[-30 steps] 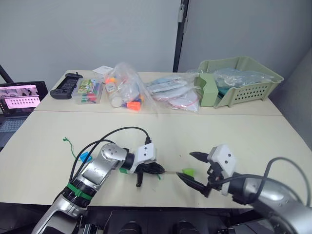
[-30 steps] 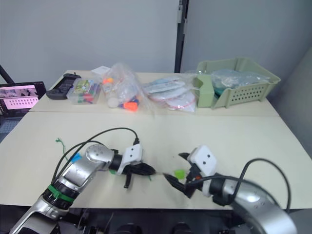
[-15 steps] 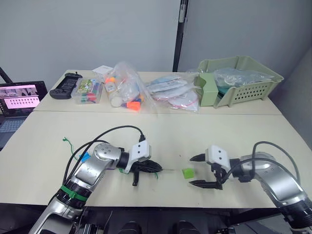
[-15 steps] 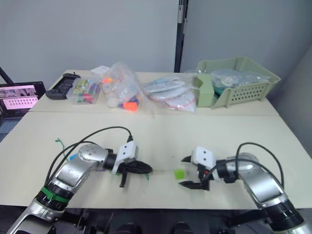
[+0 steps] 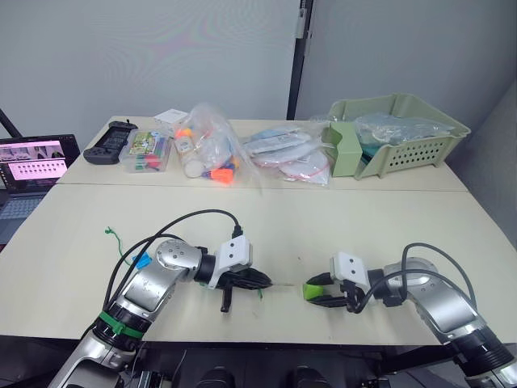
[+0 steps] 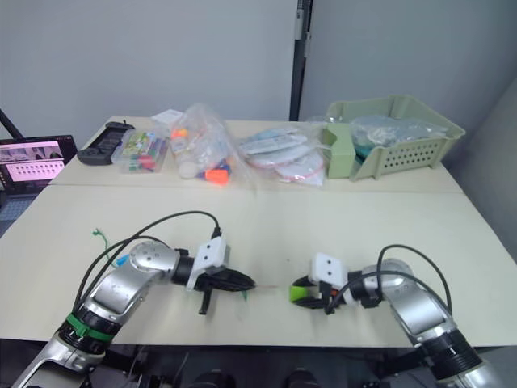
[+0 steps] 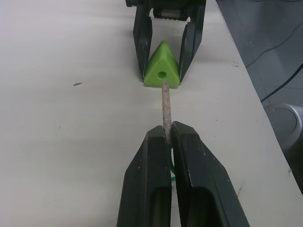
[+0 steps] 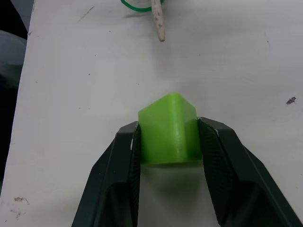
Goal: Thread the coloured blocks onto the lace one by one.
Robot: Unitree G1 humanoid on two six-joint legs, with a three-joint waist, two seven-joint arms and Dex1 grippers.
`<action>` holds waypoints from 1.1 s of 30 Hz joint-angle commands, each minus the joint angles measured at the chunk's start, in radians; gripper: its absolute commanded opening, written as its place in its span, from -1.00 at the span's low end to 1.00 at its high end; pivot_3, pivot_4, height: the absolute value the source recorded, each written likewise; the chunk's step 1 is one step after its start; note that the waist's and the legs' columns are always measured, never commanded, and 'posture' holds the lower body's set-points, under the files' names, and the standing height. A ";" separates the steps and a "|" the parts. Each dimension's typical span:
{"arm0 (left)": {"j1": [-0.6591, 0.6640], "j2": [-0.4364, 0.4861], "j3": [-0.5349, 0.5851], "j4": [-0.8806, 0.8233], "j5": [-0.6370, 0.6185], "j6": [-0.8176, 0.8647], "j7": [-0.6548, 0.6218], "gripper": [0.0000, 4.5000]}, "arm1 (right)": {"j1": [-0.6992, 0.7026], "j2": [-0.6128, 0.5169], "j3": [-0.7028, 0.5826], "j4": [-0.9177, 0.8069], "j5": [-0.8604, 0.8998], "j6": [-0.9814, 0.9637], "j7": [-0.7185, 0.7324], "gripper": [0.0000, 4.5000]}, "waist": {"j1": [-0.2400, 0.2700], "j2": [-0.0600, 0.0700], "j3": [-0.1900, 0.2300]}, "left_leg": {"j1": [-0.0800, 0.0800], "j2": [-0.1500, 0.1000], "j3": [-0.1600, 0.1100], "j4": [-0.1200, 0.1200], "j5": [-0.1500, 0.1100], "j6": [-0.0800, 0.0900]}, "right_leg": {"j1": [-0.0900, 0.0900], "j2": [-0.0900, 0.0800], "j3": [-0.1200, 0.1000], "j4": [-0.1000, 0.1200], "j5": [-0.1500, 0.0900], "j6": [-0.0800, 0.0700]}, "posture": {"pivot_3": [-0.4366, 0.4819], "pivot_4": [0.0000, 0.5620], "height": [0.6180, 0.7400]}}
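Note:
A light green block [image 8: 169, 127] with a hole through it rests on the table near the front edge. My right gripper [image 5: 319, 291] is shut on the block, one finger pressed to each side. My left gripper [image 7: 165, 135] is shut on the lace's stiff pale tip [image 7: 165, 106]. That tip points at the block's hole [image 7: 162, 74] and ends just short of it. The green lace [image 5: 121, 250] trails back past my left arm to its knotted end [image 5: 111, 234]. A bright blue block [image 5: 142, 261] lies beside my left forearm.
Along the far side stand a black controller [image 5: 111, 141], a clear box of markers [image 5: 149, 151], clear bags of toys [image 5: 206, 149] and a pale green basket [image 5: 400, 129]. A laptop [image 5: 32, 166] sits off the far left. The table's front edge [image 5: 283, 335] lies just under both grippers.
My right gripper has come in from the right and closed from wide open onto the light green block. The left gripper has kept its hold on the lace tip.

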 commanded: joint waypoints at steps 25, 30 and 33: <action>-0.035 -0.055 -0.048 -0.002 0.064 -0.001 0.062 -1.00 | 0.004 0.038 0.029 -0.072 -0.064 0.091 -0.071 -0.42 | -0.007 0.000 0.000 | 0.001 0.001 0.000 0.000 0.000 0.000 | 0.000 0.001 0.001 0.001 0.000 0.000 | -0.05 -0.47 1.00; -0.036 -0.051 -0.044 -0.016 0.060 0.009 0.065 -1.00 | 0.007 0.036 0.032 -0.074 -0.068 0.088 -0.068 -0.42 | -0.007 0.000 0.000 | 0.001 0.001 0.000 0.000 0.000 0.000 | 0.000 0.001 0.001 0.001 0.000 0.000 | -0.05 -0.47 1.00; -0.039 -0.055 -0.046 -0.023 0.060 0.016 0.068 -1.00 | 0.010 0.036 0.035 -0.078 -0.069 0.090 -0.067 -0.42 | -0.007 0.000 0.000 | 0.001 0.001 0.000 0.000 0.000 0.000 | 0.000 0.001 0.001 0.001 0.000 0.000 | -0.05 -0.47 1.00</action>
